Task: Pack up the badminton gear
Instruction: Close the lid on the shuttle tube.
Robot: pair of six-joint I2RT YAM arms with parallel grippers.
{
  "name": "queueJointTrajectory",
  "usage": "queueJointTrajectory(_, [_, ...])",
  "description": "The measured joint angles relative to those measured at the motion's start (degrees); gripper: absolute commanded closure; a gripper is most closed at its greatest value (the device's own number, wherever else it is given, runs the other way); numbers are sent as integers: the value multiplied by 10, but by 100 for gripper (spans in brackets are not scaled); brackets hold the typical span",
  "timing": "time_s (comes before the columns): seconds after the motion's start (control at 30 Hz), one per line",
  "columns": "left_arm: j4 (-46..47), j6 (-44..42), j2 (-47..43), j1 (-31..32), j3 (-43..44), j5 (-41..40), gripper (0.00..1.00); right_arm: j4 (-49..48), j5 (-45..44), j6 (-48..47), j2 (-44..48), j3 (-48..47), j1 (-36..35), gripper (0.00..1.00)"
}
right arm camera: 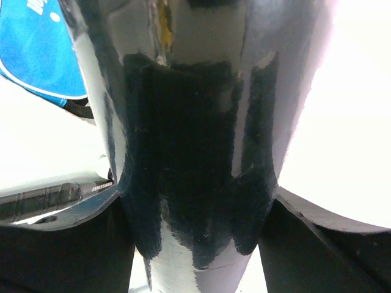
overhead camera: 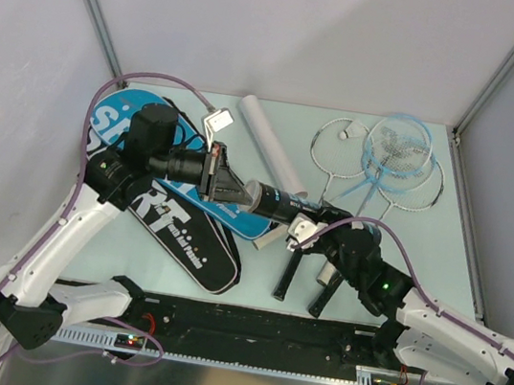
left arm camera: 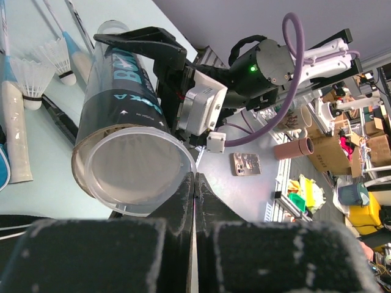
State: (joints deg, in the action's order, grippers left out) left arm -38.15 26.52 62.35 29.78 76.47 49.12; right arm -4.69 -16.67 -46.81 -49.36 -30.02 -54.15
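Note:
A black tube (overhead camera: 273, 200) with a clear lid hangs above the table, and my right gripper (overhead camera: 314, 220) holds it. In the right wrist view the tube (right arm camera: 195, 152) fills the gap between the jaws of the right gripper (right arm camera: 195, 244). My left gripper (left arm camera: 194, 189) is shut with nothing in it, its tips beside the rim of the tube's lid. Two shuttlecocks (left arm camera: 27, 79) lie on the table by a white racket handle (left arm camera: 15, 134). Rackets (overhead camera: 388, 159) lie at the back right, and a white tube (overhead camera: 269, 141) at the back middle.
Blue and black racket bags (overhead camera: 171, 214) lie overlapped on the left under my left arm. Two black handles (overhead camera: 288, 275) stick out near the front edge below the right gripper. Grey walls close the table's back and sides.

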Motion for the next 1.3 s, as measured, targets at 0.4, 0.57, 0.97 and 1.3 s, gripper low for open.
queueJointTrajectory(0.4, [3, 0, 4, 1, -10, 1, 100, -3, -3, -4, 9, 0, -8, 74])
queueJointTrajectory(0.57, [3, 0, 4, 1, -12, 2, 100, -3, -5, -4, 9, 0, -10, 73])
queueJointTrajectory(0.97, [9, 0, 19, 1, -17, 18, 100, 2, 2, -4, 13, 0, -11, 73])
queueJointTrajectory(1.3, [12, 4, 21, 1, -17, 25, 64, 7, 15, -3, 22, 0, -7, 74])
